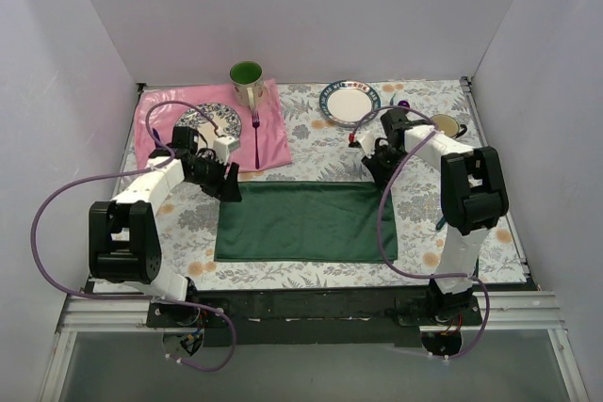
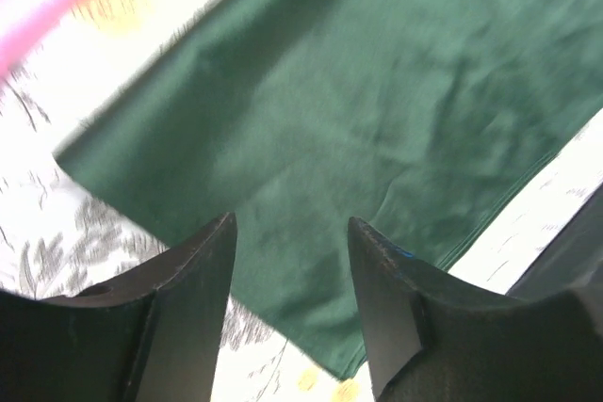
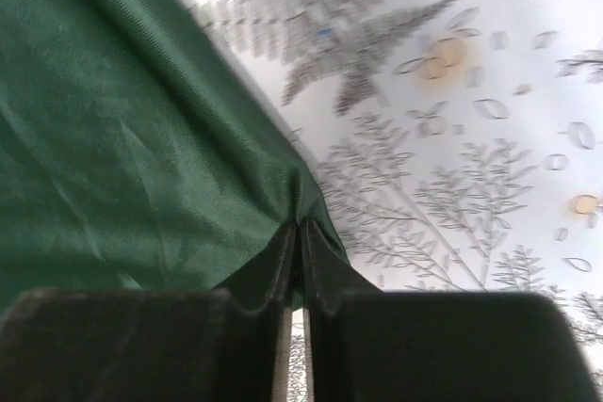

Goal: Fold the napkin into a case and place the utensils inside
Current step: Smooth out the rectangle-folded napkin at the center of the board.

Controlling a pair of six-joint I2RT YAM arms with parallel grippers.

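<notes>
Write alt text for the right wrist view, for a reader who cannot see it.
The right claw is pinched shut on a corner of the dark green napkin, which fills the left of the picture. To the right lies a white tablecloth printed with grey ferns and orange dots.

- The left arm (image 1: 127, 233) and right arm (image 1: 471, 190) were made of white links joined by boxy black housings.
- A thin purple cable (image 1: 42, 223) was looped beside each arm.
- The left gripper (image 2: 291, 221) was fitted with matt black tapered fingers (image 2: 193, 270), one flecked with blue.
</notes>
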